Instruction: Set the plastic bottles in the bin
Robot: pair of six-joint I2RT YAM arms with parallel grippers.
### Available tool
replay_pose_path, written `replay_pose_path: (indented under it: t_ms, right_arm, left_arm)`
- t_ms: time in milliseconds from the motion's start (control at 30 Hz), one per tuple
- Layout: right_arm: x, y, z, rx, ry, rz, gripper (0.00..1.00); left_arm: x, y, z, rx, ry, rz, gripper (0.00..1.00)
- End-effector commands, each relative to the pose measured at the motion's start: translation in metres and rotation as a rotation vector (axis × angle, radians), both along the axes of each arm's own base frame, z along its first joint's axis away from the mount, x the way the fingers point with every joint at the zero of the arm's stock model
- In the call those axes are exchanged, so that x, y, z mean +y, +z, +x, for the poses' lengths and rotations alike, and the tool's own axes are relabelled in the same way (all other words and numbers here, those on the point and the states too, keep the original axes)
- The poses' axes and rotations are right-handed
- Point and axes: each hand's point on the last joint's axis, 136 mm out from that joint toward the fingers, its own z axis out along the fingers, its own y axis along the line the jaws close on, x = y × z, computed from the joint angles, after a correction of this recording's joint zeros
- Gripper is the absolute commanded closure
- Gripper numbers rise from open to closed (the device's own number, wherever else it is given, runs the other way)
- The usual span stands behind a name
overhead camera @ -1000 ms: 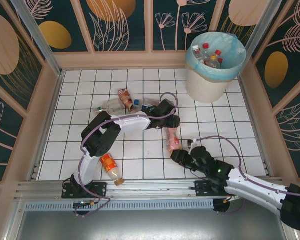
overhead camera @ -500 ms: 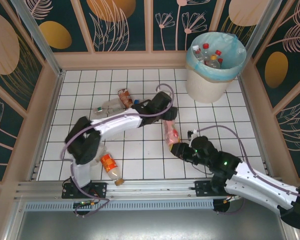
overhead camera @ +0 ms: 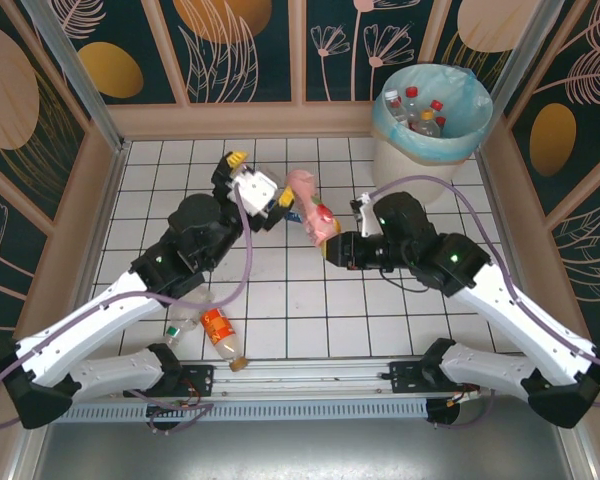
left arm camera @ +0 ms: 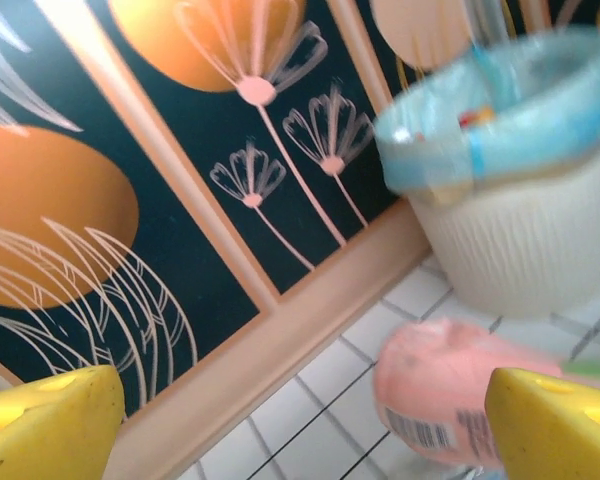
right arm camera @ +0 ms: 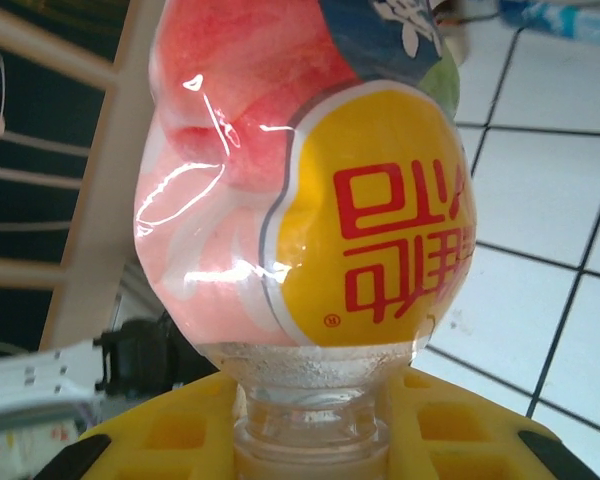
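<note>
From the overhead camera, I am seeing the right gripper clamping the pink-and-yellow labelled clear plastic bottle at its neck end, with the body sticking out beyond the jaws toward the left gripper. That gripper's yellow fingers are standing wide apart with nothing between them, and the bottle's base is lying just off one fingertip. The round cream-white bin with the blue liner is sitting well beyond the right jaws and is already holding several capped bottles. An orange-labelled bottle is lying near the table's front edge. Through the left wrist camera, I am looking out between the parted fingers of the left gripper. The pink bottle is showing just past the right-hand finger, outside the gap, and the bin is standing farther ahead. Through the right wrist camera, the right gripper is closing its yellow pads on the clear neck of the bottle, and the dented body is rising above them. I am judging it empty and light, with a thin wall that buckles and a slick film label. The stiff ringed neck looks the surest place to hold.
</note>
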Motion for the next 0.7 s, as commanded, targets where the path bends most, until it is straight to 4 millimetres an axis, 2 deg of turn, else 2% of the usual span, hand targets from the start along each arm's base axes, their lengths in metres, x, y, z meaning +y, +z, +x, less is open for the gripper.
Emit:
replay_pose_path:
  t_ms: [0, 33, 167, 233, 333, 533, 667]
  right_arm:
    - [0.008, 0.009, -0.022, 0.021, 0.181, 0.008, 0.93]
    - [0.011, 0.011, -0.024, 0.031, 0.204, 0.016, 0.93]
    - [0.022, 0.008, -0.028, 0.068, 0.271, 0.024, 0.94]
    - [0.024, 0.005, -0.031, 0.082, 0.293, 0.026, 0.94]
    - [0.027, 0.005, -0.037, 0.096, 0.331, 0.044, 0.95]
    - [0.03, 0.005, -0.05, 0.123, 0.407, 0.079, 0.95]
    - [0.03, 0.004, -0.054, 0.125, 0.436, 0.087, 0.95]
  left_arm:
    - [0.0, -0.014, -0.019, -0.154, -0.103, 0.278, 0.06]
    - [0.001, -0.025, -0.025, -0.174, -0.134, 0.331, 0.06]
    - [-0.006, -0.047, -0.053, -0.286, -0.301, 0.479, 0.03]
    - [-0.009, -0.054, -0.061, -0.322, -0.351, 0.506, 0.02]
    - [-0.015, -0.056, -0.063, -0.332, -0.382, 0.505, 0.02]
    - [-0.026, -0.084, -0.056, -0.315, -0.411, 0.574, 0.01]
    - [-0.034, -0.092, -0.057, -0.297, -0.449, 0.571, 0.02]
